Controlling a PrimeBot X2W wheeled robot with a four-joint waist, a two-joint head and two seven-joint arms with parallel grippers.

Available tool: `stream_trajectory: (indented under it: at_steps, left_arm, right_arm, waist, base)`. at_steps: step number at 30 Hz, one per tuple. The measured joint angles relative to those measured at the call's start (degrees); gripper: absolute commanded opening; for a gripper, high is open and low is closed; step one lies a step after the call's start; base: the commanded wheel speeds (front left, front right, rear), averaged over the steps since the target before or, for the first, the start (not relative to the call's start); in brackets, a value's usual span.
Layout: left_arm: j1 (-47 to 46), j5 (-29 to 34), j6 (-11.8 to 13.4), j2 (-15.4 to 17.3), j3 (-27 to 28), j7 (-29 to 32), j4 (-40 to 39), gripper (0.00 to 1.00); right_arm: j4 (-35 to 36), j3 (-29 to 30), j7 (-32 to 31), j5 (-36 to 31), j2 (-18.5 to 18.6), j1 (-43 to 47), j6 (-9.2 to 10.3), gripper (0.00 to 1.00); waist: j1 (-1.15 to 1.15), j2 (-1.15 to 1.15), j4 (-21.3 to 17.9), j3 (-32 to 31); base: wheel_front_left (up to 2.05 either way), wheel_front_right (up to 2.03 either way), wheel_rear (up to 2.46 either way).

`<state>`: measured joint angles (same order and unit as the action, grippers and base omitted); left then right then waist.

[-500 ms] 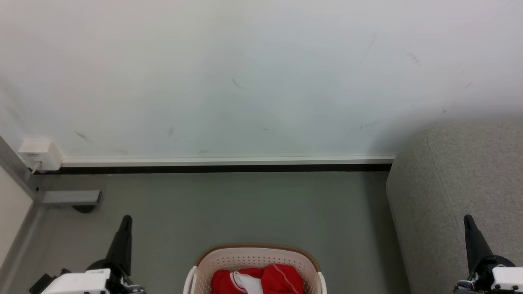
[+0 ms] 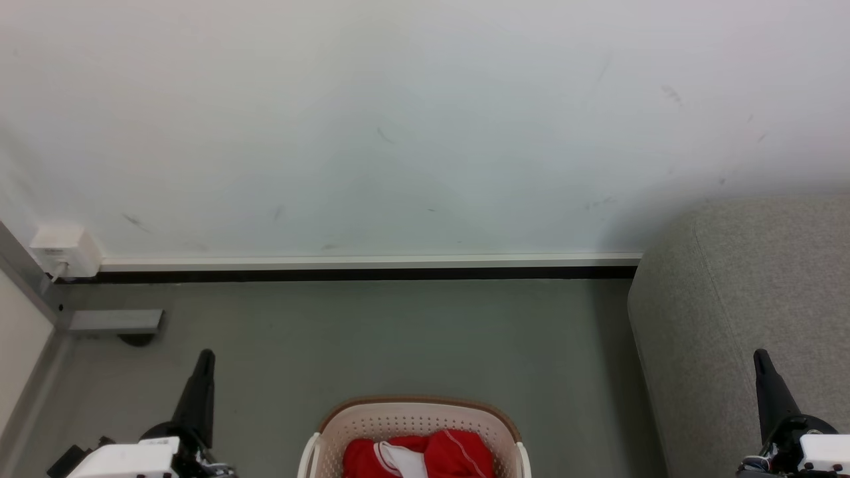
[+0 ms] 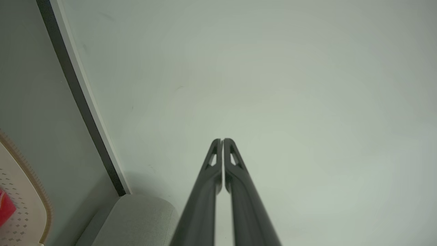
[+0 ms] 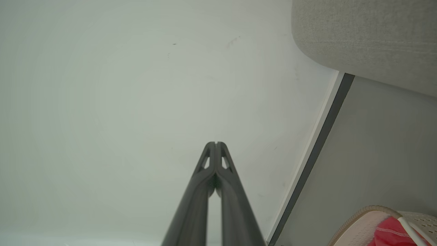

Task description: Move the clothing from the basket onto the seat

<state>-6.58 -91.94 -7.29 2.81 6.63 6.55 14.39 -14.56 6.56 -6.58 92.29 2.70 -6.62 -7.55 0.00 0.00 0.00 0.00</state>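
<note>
The red clothing point(image 2: 418, 455) with white panels lies in the cream basket point(image 2: 412, 415) on the floor at the bottom middle of the head view. The grey seat point(image 2: 744, 305) rises at the right. My left gripper point(image 2: 204, 358) stands shut at the lower left, well left of the basket, and my right gripper point(image 2: 760, 358) stands shut at the lower right, in front of the seat. In the left wrist view the left gripper point(image 3: 222, 140) has its tips together with nothing between them; the basket point(image 3: 20, 201) sits at the left edge. The right gripper point(image 4: 215, 143) is likewise shut and empty, with the clothing point(image 4: 389, 234) low right.
A white wall point(image 2: 398, 133) with a baseboard point(image 2: 365, 262) stands behind the grey floor point(image 2: 398, 338). A white socket box point(image 2: 63, 252) and a grey bracket point(image 2: 116, 322) sit at the far left. A pale panel edge runs along the left.
</note>
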Motion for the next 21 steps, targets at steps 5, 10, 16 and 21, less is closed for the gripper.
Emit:
stream_trajectory:
  at_steps: [5,10,16,21]
  left_arm:
    - [0.3,0.1,0.1,-0.1,0.0,-0.1,0.6,1.00]
    - [1.9,0.2,0.3,-0.4,-1.0,-0.8,1.9,1.00]
    - [1.9,0.8,0.3,-0.4,-2.4,-2.5,1.9,1.00]
    - [1.9,2.4,0.3,-0.4,-3.1,-3.9,1.9,1.00]
  right_arm:
    - [-0.5,-0.1,0.1,0.0,-0.2,0.3,0.00,1.00]
    - [-1.7,-0.5,0.7,0.0,-0.8,2.1,0.00,1.00]
    - [-0.8,-1.5,2.3,-1.1,-0.7,2.3,0.00,1.00]
    - [-0.1,-2.2,3.9,-4.8,-0.6,2.8,0.00,1.00]
  waist:
    - [0.00,0.00,0.0,0.0]
    - [0.00,0.00,0.0,0.0]
    - [0.00,0.00,0.0,0.0]
    - [0.00,0.00,-0.1,0.0]
  base:
    - [0.00,0.00,0.00]
    - [0.00,0.00,0.00]
    - [0.00,0.00,0.00]
    - [0.00,0.00,0.00]
